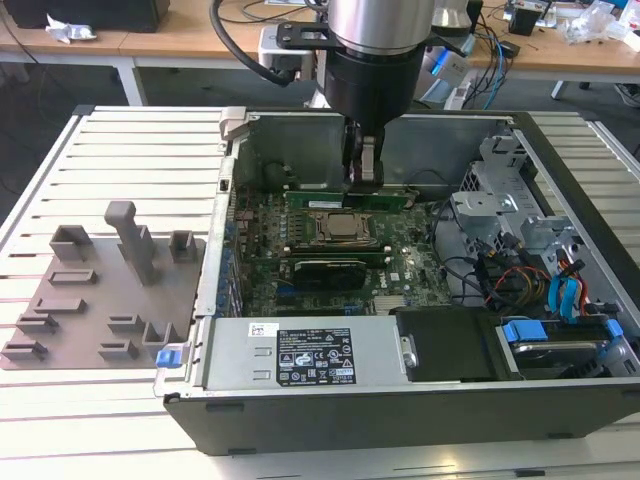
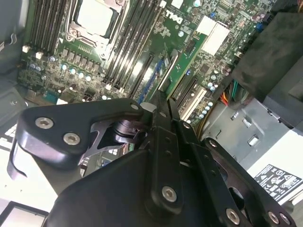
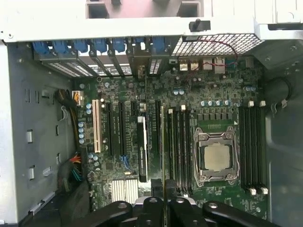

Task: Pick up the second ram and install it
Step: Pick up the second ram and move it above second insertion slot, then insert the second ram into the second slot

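Open PC case (image 1: 400, 425) lies on white slatted table (image 1: 130, 150). Inside: green mobo (image 1: 415, 262), CPU socket (image 1: 343, 228) mid-board, black expansion card (image 1: 325, 268) just beside it, PSU (image 1: 300, 355) w/ labels along near wall, drive cage (image 1: 505, 205) at exterior view's right. Grey holder plate (image 1: 95, 300) w/ blocks sits on table, exterior view's left of case.

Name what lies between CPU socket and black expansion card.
Memory slots, and the second ram edge-on in the jaws, seen in the first wrist view.

Green second ram (image 1: 320, 197); green motherboard (image 1: 410, 265); black gripper (image 1: 366, 178); grey holder blocks (image 1: 100, 290); white slatted table (image 1: 130, 150); blue drive clips (image 1: 525, 330).
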Tool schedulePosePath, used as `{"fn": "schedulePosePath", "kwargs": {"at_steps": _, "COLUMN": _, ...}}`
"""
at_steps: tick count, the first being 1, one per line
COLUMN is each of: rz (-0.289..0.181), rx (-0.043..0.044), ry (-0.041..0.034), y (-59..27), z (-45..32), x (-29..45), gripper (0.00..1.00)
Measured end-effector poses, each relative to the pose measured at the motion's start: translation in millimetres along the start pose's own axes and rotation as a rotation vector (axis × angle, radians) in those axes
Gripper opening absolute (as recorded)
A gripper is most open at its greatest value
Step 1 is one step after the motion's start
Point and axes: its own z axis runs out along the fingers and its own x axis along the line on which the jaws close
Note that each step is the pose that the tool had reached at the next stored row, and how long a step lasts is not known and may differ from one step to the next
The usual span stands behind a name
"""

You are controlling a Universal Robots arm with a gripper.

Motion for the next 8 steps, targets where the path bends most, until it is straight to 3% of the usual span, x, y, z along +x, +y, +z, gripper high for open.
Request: {"fn": "schedulePosePath", "kwargs": {"at_steps": 8, "rz": 0.000, "rx": 0.0000, "ry": 0.0001, "y": -0.2, "z": 0.0, "x": -0.1, "gripper": 0.13}}
